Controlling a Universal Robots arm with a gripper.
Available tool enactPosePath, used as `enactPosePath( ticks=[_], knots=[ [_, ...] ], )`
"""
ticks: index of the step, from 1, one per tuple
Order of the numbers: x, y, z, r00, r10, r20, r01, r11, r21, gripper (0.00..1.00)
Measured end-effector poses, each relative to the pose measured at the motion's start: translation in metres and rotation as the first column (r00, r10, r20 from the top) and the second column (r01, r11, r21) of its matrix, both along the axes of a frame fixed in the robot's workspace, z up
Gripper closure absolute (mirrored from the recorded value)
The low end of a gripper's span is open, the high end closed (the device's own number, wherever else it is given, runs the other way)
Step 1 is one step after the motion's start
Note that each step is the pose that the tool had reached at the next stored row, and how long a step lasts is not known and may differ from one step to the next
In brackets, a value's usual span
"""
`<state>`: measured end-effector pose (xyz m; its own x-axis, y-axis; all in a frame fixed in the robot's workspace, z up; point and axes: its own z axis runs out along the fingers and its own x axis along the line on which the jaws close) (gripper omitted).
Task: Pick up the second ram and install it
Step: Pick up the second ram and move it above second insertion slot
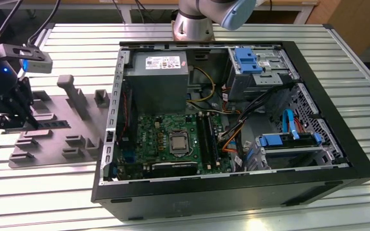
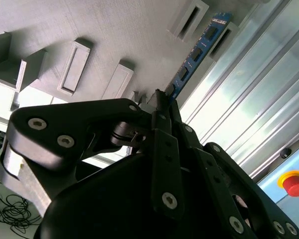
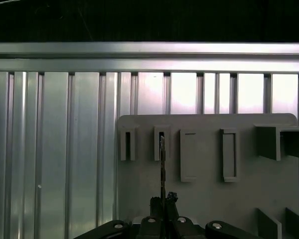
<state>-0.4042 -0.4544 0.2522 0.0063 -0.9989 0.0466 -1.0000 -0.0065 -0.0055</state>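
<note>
Gripper state: the black two-finger gripper (image 2: 162, 99) is closed on the middle of the second ram (image 2: 197, 50), a thin, long blue-green circuit board carrying dark chips. In the second wrist view the fingertips are seen clamped against both faces of the board. In the first wrist view the same board (image 3: 162, 164) is seen edge-on as a thin dark line running out from between the fingertips.

Ram position: the stick is located over the flat grey fixture plate (image 1: 53, 137), close to the plate edge that borders the bare slats. One end is lined up with a narrow slotted grey holder block (image 3: 161, 142) at that edge. This end is lifted clear of the slot.

Surroundings: the plate is laid on the slatted aluminium table (image 1: 44, 192), toward the table edge at the exterior view's left, and the gripper is seen over it there. The black open computer case (image 1: 236, 192) is laid on its side just beside the plate, toward the exterior view's right. Inside it, a green motherboard (image 1: 165, 130) with long black memory slots (image 1: 207, 137) is exposed.
</note>
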Motion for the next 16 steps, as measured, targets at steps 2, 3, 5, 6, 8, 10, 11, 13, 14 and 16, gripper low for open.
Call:
enactPosePath(
  ticks=[2, 3, 5, 6, 8, 10, 11, 13, 14, 16],
  knots=[
    [0.0000, 0.0000, 0.0002, 1.0000, 0.000, 0.0000, 0.000, 1.0000, 0.0000, 0.86],
    [0.0000, 0.0000, 0.0004, 1.0000, 0.000, 0.0000, 0.000, 1.0000, 0.0000, 0.86],
    [0.0000, 0.0000, 0.0023, 1.0000, 0.000, 0.0000, 0.000, 1.0000, 0.0000, 0.86],
    [0.0000, 0.0000, 0.0036, 1.0000, 0.000, 0.0000, 0.000, 1.0000, 0.0000, 0.86],
    [0.0000, 0.0000, 0.0039, 1.0000, 0.000, 0.0001, 0.000, 1.0000, 0.0000, 0.86],
    [0.0000, 0.0000, 0.0044, 1.0000, 0.000, 0.0000, 0.000, 1.0000, -0.0001, 0.86],
    [0.0000, 0.0000, 0.0048, 1.0000, 0.000, -0.0001, 0.000, 1.0000, -0.0001, 0.86],
    [0.0000, 0.0000, 0.0055, 1.0000, 0.000, -0.0001, 0.000, 1.0000, -0.0001, 0.86],
    [0.0000, 0.0000, 0.0060, 1.0000, 0.000, -0.0002, 0.000, 1.0000, -0.0002, 0.86],
    [-0.0001, 0.0000, 0.0071, 1.0000, 0.000, -0.0001, 0.000, 1.0000, -0.0001, 0.86]
  ],
)
